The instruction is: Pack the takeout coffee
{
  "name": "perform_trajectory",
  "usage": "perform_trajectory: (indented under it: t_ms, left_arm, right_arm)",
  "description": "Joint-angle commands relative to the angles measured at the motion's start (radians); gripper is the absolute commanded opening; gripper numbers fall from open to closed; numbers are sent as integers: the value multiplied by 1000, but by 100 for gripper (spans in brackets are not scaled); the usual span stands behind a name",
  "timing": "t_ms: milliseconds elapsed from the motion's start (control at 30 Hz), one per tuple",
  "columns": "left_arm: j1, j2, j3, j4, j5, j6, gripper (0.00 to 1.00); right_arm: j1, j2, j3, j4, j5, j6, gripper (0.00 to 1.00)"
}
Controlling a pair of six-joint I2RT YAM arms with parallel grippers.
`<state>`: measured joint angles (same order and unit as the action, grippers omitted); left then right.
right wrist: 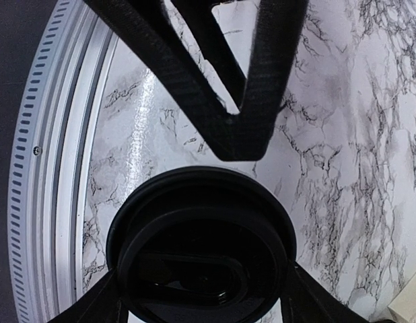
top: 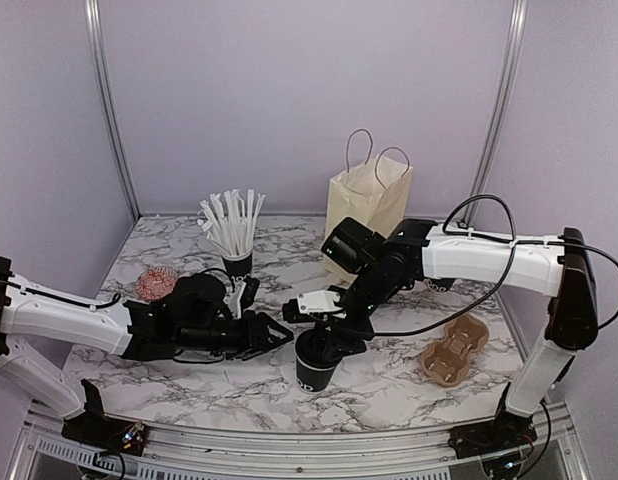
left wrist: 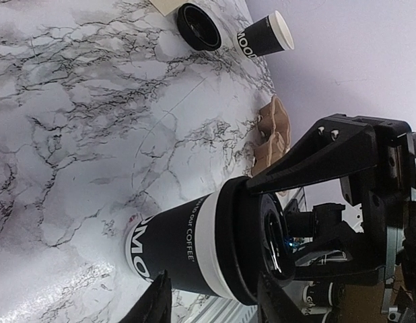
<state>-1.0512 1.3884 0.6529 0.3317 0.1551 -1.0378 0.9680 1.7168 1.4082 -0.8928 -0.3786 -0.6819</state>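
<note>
The takeout coffee (top: 316, 368), a black cup with white lettering, a white band and a black lid, stands near the table's front edge. My right gripper (top: 334, 338) comes down from above, its fingers part open around the lid's rim. In the right wrist view the lid (right wrist: 201, 249) fills the gap between my fingers (right wrist: 104, 303). My left gripper (top: 277, 336) is open just left of the cup. In the left wrist view the cup (left wrist: 174, 245) lies ahead of my open left gripper (left wrist: 215, 306), not touching either finger. The cream paper bag (top: 367, 205) stands upright at the back.
A like cup with white wrapped straws (top: 236, 235) stands at the back left. A red mesh thing (top: 156, 283) lies at the left. A brown cardboard carrier (top: 454, 350) lies at the right. A second lidless cup (left wrist: 265, 35) and a loose black lid (left wrist: 198, 25) sit near the bag.
</note>
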Motion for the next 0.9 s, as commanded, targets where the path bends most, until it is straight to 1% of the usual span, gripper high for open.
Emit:
perform_trajectory:
  t_ms: [0,200,433,533,567,633,700,867]
  left_arm:
    - [-7,33,4,47,56,-22,42]
    - [-13,78,26,47,87,-23,33]
    - [-15,84,43,48,100,-13,30]
    - [-15,52,28,47,70,-22,27]
    - [-15,36,20,47,56,-27,27]
    - [-15,10,12,48,38,-29,31]
    - [-17,8,19,48,59,-21,34]
    - [-32,57,39,49,89,-21,34]
  right_arm:
    - [19,30,19,-43,28,4,72]
    - [26,39,21,-43,33,10,72]
    - [44,46,17,-40,43,11,72]
    - [47,50,15,-40,44,11,72]
    - [47,50,15,-40,44,12,72]
    - [47,50,14,-41,42,13,71]
    - [48,51,14,-40,41,13,71]
    - [50,53,15,-39,40,15,71]
